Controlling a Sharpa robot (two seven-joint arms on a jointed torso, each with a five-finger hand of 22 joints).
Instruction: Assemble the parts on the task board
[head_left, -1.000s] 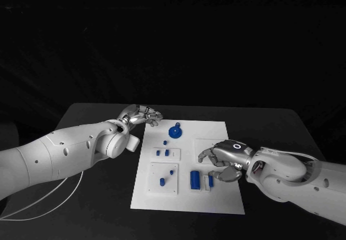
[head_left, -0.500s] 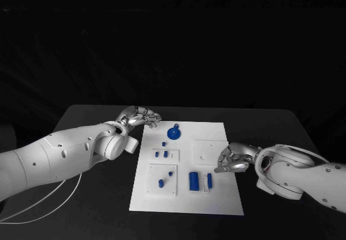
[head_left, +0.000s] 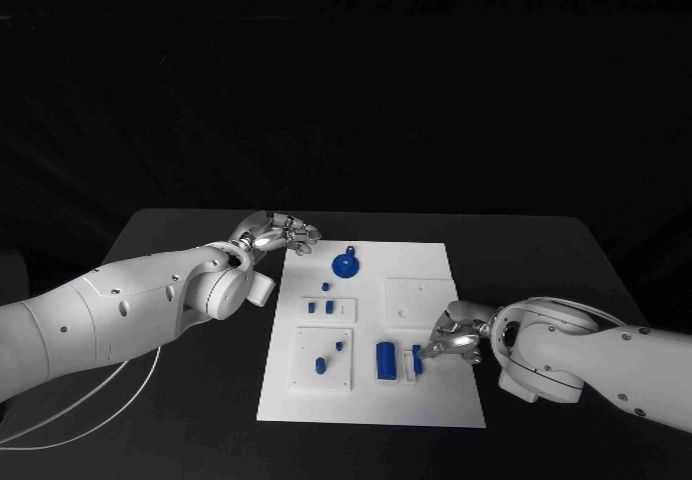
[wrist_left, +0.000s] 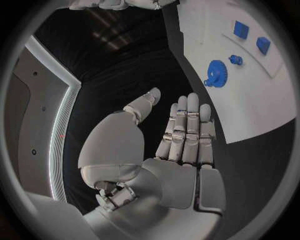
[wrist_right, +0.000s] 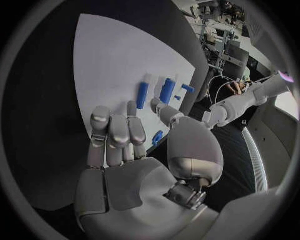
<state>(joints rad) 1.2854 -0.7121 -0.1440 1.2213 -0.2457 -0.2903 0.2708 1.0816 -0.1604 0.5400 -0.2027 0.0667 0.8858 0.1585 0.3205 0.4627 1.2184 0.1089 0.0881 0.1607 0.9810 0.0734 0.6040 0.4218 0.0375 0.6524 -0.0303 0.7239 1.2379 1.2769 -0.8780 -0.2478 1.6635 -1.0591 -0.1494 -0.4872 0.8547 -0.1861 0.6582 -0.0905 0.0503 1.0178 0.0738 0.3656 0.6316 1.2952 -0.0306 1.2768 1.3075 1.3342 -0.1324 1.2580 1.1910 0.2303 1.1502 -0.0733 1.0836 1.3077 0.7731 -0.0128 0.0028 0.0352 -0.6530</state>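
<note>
The white task board (head_left: 433, 400) lies in the middle of the table. On it are a blue gear (head_left: 348, 265), small blue blocks (head_left: 329, 306), two blue pegs (head_left: 332, 355), a thick blue cylinder (head_left: 388, 360) and a narrow blue bar (head_left: 417, 358). My right hand (head_left: 454, 335) hovers at the board's right edge, just beside the narrow bar, fingers apart and holding nothing. In the right wrist view, that hand (wrist_right: 125, 150) points toward the cylinder (wrist_right: 167, 90) and bar (wrist_right: 143, 95). My left hand (head_left: 281, 232) sits off the board's far left corner, empty; the left wrist view has its fingers (wrist_left: 184, 130) straight, near the gear (wrist_left: 216, 73).
Black table (head_left: 548, 250) surrounds the board on all sides. Several raised white plates (head_left: 418, 298) on the board hold sockets. A white cable (head_left: 87, 400) runs along the table's left front, under my left arm.
My right hand has turned and moved from over the upper right white plate to the board's right edge, beside the narrow bar. The left hand has barely moved.
</note>
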